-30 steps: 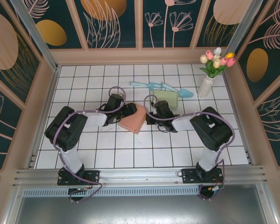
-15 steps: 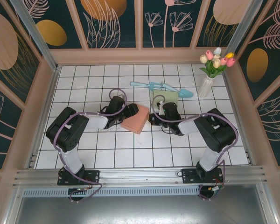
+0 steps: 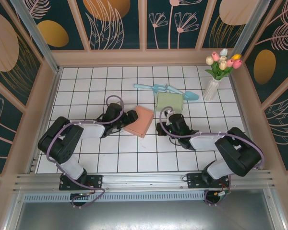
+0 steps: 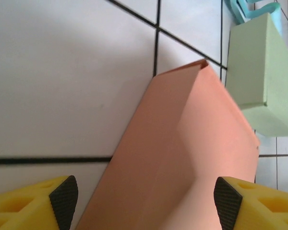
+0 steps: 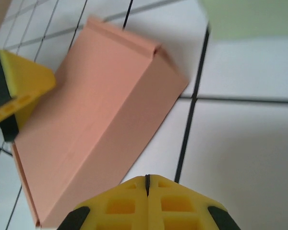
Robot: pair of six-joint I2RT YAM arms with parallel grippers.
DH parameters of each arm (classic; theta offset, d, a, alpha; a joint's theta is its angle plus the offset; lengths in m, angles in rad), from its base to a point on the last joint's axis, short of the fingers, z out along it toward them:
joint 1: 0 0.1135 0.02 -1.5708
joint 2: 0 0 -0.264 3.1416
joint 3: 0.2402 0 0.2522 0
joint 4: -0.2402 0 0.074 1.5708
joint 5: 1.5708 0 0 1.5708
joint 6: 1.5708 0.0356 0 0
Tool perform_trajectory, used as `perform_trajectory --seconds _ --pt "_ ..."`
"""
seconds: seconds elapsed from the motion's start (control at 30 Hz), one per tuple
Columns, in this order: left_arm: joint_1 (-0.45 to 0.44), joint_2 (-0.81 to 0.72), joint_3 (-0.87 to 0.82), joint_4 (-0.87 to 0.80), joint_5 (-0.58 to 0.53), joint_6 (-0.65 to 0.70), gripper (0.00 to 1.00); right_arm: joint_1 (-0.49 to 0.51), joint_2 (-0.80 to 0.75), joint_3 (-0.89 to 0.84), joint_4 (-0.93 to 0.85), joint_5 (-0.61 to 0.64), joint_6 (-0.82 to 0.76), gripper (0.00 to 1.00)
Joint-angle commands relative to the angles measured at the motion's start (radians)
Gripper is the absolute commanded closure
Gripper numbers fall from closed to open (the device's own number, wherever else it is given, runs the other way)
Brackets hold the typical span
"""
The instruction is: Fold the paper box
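Note:
The salmon paper box [image 3: 141,120] lies folded on the tiled table, a long closed shape with a crease along its top [image 4: 182,143]. My left gripper [image 3: 130,117] is at the box's left end. Its jaws stand open [image 4: 145,203] on either side of the box, and white tile shows between the left pad [image 4: 65,199] and the box edge. My right gripper [image 3: 162,128] is shut [image 5: 147,184] with nothing in it, just off the box's near right side [image 5: 96,124]. One yellow finger of the left gripper [image 5: 17,91] shows at the box's far end.
A pale green box [image 3: 169,101] stands right behind the salmon one [image 4: 259,81]. A light blue trowel [image 3: 165,89] lies beyond it. A glass vase of tulips [image 3: 215,79] stands at the back right. Wooden walls frame the table.
My right gripper has pulled back from the box toward the near right, still shut. The box has kept its closed shape, lying low. My left jaws have widened.

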Motion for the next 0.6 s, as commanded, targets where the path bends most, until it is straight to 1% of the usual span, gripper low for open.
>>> perform_trajectory --seconds 0.0,0.13,0.23,0.4,0.5,0.57 --pt "0.005 -0.049 -0.060 -0.043 -0.013 -0.015 0.23 0.084 0.034 -0.008 0.000 0.054 0.021 1.00" --pt "-0.004 -0.039 -0.095 0.010 0.011 -0.038 0.23 0.132 0.112 0.009 0.080 0.011 0.053 1.00" --pt "-0.032 -0.007 -0.085 0.047 0.035 -0.064 0.24 0.159 0.171 0.052 0.129 -0.027 0.068 1.00" --pt "-0.106 0.014 -0.053 0.062 0.010 -0.103 0.24 0.205 0.261 0.167 0.177 -0.081 0.089 1.00" --pt "-0.116 0.011 -0.065 0.090 0.006 -0.127 0.24 0.215 0.301 0.209 0.231 -0.084 0.120 1.00" --pt "-0.117 0.011 -0.046 0.057 -0.018 -0.118 0.23 0.216 0.319 0.195 0.317 -0.105 0.170 1.00"
